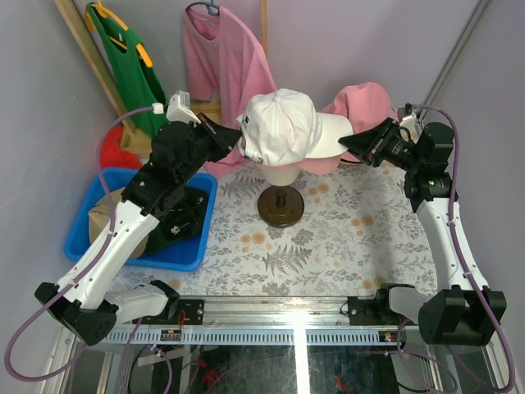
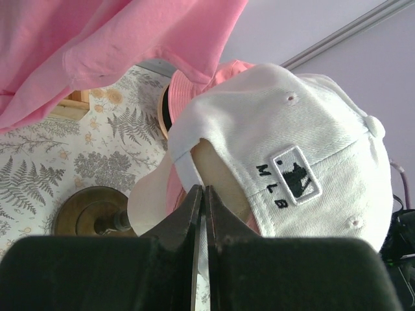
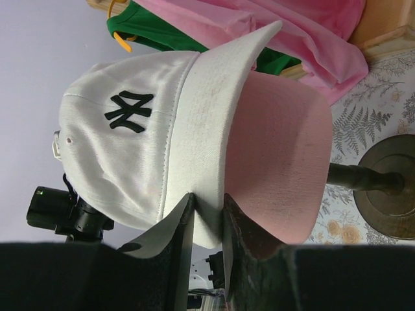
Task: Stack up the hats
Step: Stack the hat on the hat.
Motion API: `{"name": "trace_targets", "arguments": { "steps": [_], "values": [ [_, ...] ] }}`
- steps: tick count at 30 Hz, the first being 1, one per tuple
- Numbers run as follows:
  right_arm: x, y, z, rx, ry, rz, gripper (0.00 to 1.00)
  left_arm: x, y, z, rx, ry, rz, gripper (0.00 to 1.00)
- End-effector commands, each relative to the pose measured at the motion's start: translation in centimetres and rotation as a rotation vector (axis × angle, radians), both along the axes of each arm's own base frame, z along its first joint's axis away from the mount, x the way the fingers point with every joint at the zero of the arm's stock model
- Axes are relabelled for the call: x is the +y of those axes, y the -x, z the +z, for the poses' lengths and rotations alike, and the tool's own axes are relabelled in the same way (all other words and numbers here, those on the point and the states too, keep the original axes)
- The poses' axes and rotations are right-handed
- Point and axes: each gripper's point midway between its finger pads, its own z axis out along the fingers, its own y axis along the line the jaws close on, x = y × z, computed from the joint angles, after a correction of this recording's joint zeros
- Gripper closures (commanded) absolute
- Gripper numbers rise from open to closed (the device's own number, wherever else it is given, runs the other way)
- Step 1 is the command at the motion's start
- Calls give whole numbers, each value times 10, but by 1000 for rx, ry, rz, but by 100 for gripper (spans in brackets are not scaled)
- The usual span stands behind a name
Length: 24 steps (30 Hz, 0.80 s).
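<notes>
Cream cap (image 1: 283, 123) brim points right; left claw (image 1: 237, 135) pinches back, right claw (image 1: 344, 148) brim.

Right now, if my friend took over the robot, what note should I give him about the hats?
Left gripper: shut at the back strap of the cream cap, seemingly pinching it.
Right gripper: shut on that cap's brim.
Done: cream cap sits on the mannequin head, over a pink hat.
Left: release both grippers; a dark item in the blue bin may be another hat to stack.
</notes>
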Motion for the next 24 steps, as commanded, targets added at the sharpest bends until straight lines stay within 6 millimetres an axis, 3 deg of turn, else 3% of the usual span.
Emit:
{"name": "trace_targets", "arguments": {
  "steps": [1,8,19,24],
  "values": [
    [11,17,51,-177,-12,52,100,-3,4,30,-75,12,-10,100],
    [10,18,65,-225,-35,44,100,9,1,22,-45,-34,50,100],
    [10,22,88,-277,-64,37,100,22,-1,-8,51,-98,117,100],
    [9,24,100,-297,-73,22,100,23,-2,-10,56,-95,126,100]
  ]
}}
